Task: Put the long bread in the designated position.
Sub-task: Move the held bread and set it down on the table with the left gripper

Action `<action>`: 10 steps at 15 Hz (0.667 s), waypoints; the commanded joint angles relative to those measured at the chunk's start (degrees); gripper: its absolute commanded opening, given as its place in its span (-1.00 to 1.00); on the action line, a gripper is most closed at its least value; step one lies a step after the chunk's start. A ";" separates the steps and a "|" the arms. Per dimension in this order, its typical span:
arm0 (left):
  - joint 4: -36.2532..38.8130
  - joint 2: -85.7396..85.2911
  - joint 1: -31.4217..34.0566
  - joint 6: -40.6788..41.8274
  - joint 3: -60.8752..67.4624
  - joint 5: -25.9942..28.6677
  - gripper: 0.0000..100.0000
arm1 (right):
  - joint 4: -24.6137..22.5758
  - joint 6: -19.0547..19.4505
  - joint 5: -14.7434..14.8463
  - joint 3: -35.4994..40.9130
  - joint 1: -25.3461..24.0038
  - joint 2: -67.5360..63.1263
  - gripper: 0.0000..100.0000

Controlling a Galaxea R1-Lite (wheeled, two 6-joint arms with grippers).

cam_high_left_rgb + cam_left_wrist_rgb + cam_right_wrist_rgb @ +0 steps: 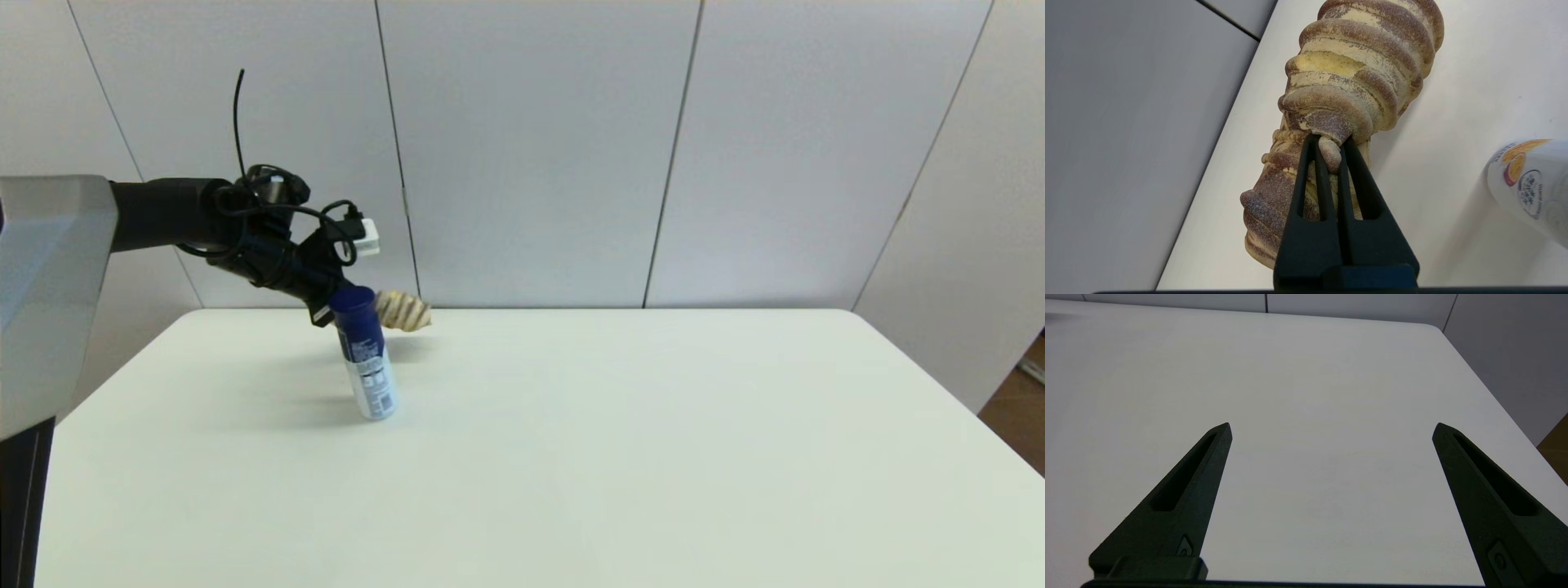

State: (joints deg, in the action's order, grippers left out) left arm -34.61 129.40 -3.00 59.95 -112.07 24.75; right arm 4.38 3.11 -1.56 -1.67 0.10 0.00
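Item 1: the long bread [404, 310], a small oblong tan-beige loaf with dark brown crosswise stripes and yellowish patches. You found it held in the air, just behind the cap of the spray can and slightly to the can's right, near the far edge of the tabletop. In the left wrist view the long bread [1355, 77] was pinched at one ridge of its crust, the rest of the loaf reaching away from the fingertips; its shadow lay on the white surface beneath.

Item 2: the left gripper [1329, 143], black, two long fingers. You saw its jaws drawn nearly together, clamped on a small fold of the bread's crust. In the head view the left gripper [363, 304] sat directly behind the can's cap, partly hidden by it, with the arm coming in from the can's left.

Item 3: a white cylindrical spray can [367, 355] with a dark blue cap and a printed label. It stood on the tabletop, leaning a little, apart from the loaf.

Item 4: the right gripper [1331, 430], black. You saw its jaws wide apart, holding nothing, poised over bare surface well to the can's right.

Item 5: the white tabletop [620, 457], with pale wall panels behind the can.
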 commanded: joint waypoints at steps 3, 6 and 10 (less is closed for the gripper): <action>-0.20 0.15 -0.08 0.34 0.10 0.39 -1.00 | 0.02 0.06 -0.02 0.00 -0.01 -0.09 1.00; -0.20 0.24 -0.08 0.43 0.10 0.92 -1.00 | 0.02 0.06 -0.02 0.00 -0.01 -0.09 1.00; -0.20 0.15 -0.17 0.43 0.10 1.18 -1.00 | 0.02 0.06 -0.02 0.00 -0.01 -0.09 1.00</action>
State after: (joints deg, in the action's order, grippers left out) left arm -34.67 129.57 -3.17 60.05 -111.96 25.77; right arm 4.38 3.13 -1.54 -1.67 0.10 0.00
